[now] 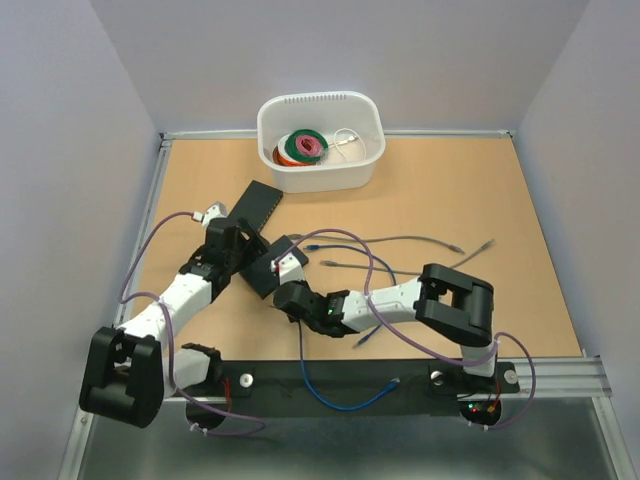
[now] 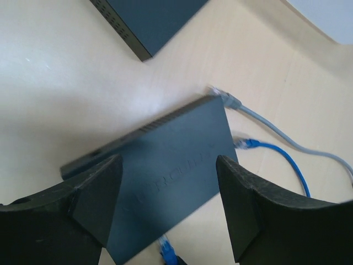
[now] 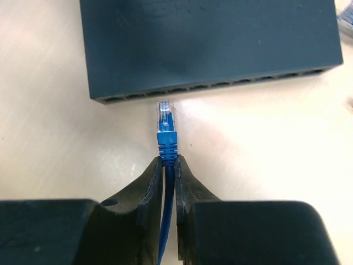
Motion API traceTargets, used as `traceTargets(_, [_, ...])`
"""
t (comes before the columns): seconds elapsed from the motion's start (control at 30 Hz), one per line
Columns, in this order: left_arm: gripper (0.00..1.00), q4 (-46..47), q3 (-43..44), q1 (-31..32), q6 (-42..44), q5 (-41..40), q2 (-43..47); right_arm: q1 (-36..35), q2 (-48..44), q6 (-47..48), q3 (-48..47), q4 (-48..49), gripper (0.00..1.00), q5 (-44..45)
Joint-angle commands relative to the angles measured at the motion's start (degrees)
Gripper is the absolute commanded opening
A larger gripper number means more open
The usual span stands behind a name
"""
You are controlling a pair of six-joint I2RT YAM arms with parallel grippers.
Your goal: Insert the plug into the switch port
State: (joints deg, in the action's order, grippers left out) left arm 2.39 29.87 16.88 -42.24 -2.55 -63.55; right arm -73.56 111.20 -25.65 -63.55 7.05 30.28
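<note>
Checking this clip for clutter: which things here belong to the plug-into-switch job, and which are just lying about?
In the job: held blue cable with its plug, the switch facing it, right gripper shut on that cable, left gripper open over the switch.

Lying about: second switch, loose blue cable, grey cables, white basket with coloured rolls.

Top view: you've got even, diffuse overhead light, soft shadows on worktop (image 1: 480, 200), adequately sharp. Left wrist: worktop washed out, glare on the left, pincer fingers (image 2: 83, 204) out of focus. Right wrist: bright patch in front of switch (image 3: 209, 44); plug (image 3: 165, 124) sharp, slight shadow.
</note>
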Motion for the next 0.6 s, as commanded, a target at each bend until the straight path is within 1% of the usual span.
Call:
traceTargets(0.0, [0.79, 1.7, 3.3, -2.4, 4.9, 1.0, -3.2, 0.2, -4.1, -0.5, 2.1, 2.3, 0.00, 0.0])
traceTargets(0.2, [0.79, 4.5, 3.7, -3.6, 6.2, 1.2, -8.7, 0.1, -6.3, 0.0, 5.6, 2.5, 0.00, -1.1])
traceTargets(0.27, [0.79, 6.0, 3.4, -4.7, 5.9, 4.0, -10.9, 0.2, -6.4, 0.2, 6.0, 2.9, 0.00, -1.3])
traceTargets(0.4, [0.79, 10.1, 1.9, -4.9, 5.8, 7.1, -13.3, 0.2, -5.3, 0.9, 4.6, 3.1, 0.01, -1.5])
traceTargets(0.57, [0.78, 13.9, -2.3, -4.9, 3.7, 11.1, -12.8, 0.2, -4.8, 2.3, 2.3, 3.1, 0.00, -1.3])
